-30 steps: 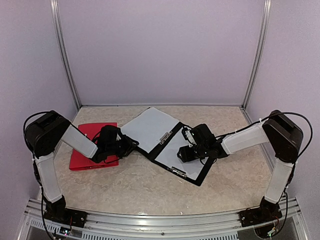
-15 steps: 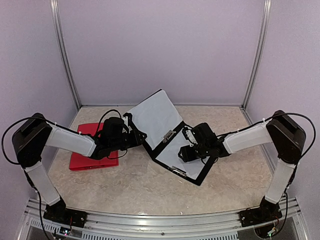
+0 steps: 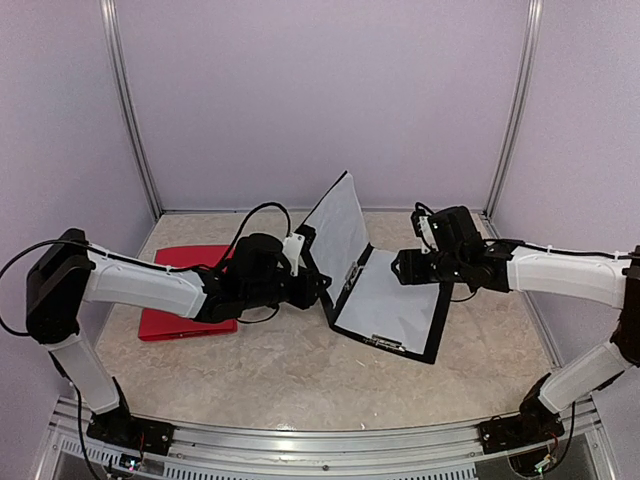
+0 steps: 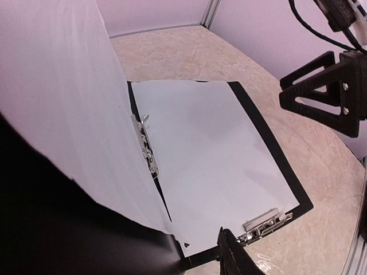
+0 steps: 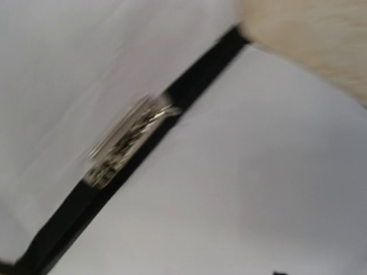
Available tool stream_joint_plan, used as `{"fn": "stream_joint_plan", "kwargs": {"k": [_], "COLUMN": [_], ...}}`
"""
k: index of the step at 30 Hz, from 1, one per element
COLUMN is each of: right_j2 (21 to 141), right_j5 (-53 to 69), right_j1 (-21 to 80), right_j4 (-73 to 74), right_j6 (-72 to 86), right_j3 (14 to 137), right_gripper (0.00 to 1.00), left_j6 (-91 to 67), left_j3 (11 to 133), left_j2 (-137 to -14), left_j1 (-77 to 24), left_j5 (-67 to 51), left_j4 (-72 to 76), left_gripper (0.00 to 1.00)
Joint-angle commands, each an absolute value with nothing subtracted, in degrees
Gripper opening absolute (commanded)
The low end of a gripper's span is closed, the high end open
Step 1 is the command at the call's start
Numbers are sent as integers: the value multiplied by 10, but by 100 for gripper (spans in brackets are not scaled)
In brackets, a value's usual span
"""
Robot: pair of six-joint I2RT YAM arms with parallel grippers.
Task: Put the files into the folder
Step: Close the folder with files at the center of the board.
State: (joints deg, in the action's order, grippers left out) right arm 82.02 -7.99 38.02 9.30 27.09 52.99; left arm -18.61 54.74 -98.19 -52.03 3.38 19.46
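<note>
A black folder [image 3: 438, 322] lies open mid-table. Its right half lies flat and bears a white file sheet [image 3: 390, 300]. Its left cover stands nearly upright with another white sheet [image 3: 340, 225] against its inner face. My left gripper [image 3: 303, 262] is shut on the lower edge of that raised cover; one fingertip [image 4: 232, 258] shows by the folder's near edge. Metal clips sit at the spine [image 4: 144, 144] and the near edge [image 4: 264, 220]. My right gripper [image 3: 412, 265] hovers above the flat half's far corner, touching nothing. Its view is blurred and its jaw state is unclear.
A red folder [image 3: 165, 300] lies shut at the left, under my left arm. Metal posts stand at the back corners, and purple walls close in on three sides. The right gripper's black fingers [image 4: 321, 86] hang above the table at the right of the left wrist view.
My left gripper has moved right and swung the folder's left cover from flat to nearly upright. My right gripper has lifted off the sheet and pulled back to the right. The folder slid right.
</note>
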Motion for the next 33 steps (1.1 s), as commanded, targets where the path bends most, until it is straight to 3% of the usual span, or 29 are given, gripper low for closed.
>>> {"fn": "stream_joint_plan", "kwargs": {"k": [1, 27, 33], "right_j2": [769, 649, 631], "right_j5": [-125, -267, -281], "right_j1": [355, 281, 252], "right_j4": [179, 367, 389], "right_j6": [282, 260, 244], "right_j3": [546, 621, 636], "right_gripper": [64, 70, 72], "left_j6": [-103, 71, 72], "left_j3": [595, 981, 974], "left_j2": [-988, -1252, -1257], "left_j1": [-553, -642, -643], "left_j5": [26, -104, -102], "left_j4": [151, -91, -92], "left_gripper": [36, 60, 76]}}
